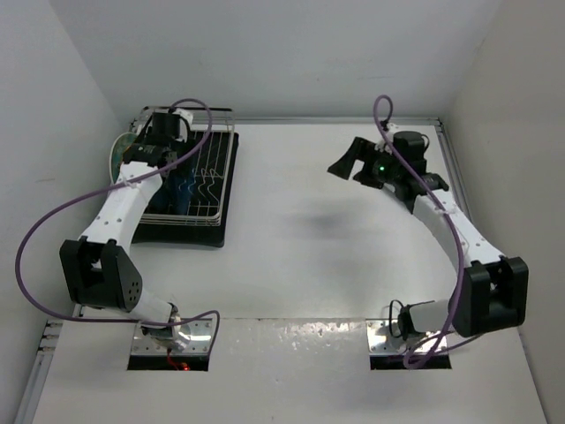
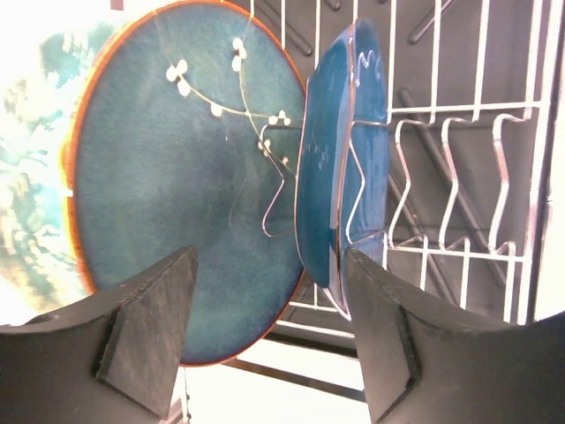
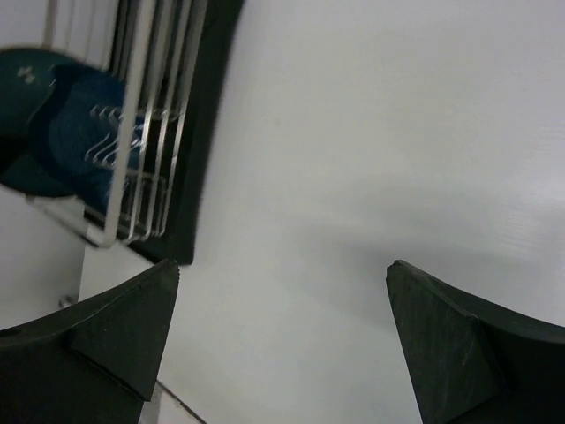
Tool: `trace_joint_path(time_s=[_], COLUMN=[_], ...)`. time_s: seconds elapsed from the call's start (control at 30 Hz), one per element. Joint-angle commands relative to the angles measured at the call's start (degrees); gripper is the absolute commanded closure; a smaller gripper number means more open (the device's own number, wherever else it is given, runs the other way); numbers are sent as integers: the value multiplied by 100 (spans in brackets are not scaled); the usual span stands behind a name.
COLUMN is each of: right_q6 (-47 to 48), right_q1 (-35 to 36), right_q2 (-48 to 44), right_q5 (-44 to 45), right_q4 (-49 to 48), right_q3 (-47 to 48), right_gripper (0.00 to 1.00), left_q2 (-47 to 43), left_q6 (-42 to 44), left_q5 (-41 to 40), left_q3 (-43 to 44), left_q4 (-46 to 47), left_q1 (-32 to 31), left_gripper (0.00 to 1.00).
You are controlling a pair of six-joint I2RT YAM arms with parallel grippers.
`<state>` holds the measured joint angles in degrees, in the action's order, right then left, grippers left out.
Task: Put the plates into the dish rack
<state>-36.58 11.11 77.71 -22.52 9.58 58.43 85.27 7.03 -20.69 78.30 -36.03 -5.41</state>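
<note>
Left wrist; three plates [image 2: 177,203] upright in rack [image 2: 459,110]

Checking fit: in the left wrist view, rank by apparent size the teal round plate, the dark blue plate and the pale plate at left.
1. teal round plate
2. dark blue plate, seen nearly edge-on
3. pale plate, mostly hidden and cut off, so unsure
</note>
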Motion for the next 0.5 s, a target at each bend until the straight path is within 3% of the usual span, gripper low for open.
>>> trace_joint_path(time_s=[0.0,0.13,0.23,0.33,0.47], right_q6=[-200,-657,-1096,-1150,-1018], right_q1=[-792,-1953,-3155,-3448,-3528], right_q2=[147,332,560,1122,1957], right_q5=[388,959,1136,1180,2082], right_q4=[639,1133,915,834,966], right_q3=[335,55,-236,17,736], right_gripper=[0,0,14,19,14], left_q2=[-152,-152,-212,-213,-213], left_q6=[-17,-17,-17,-17,35], left_q5=[318,758,944,944,944], left_q3=[623,1011,951,889,836], left_q4=[-456,-879,-950,-950,-950], left_q1=[-30,-30,-30,-30,-30], left_gripper=[28,25,24,24,24])
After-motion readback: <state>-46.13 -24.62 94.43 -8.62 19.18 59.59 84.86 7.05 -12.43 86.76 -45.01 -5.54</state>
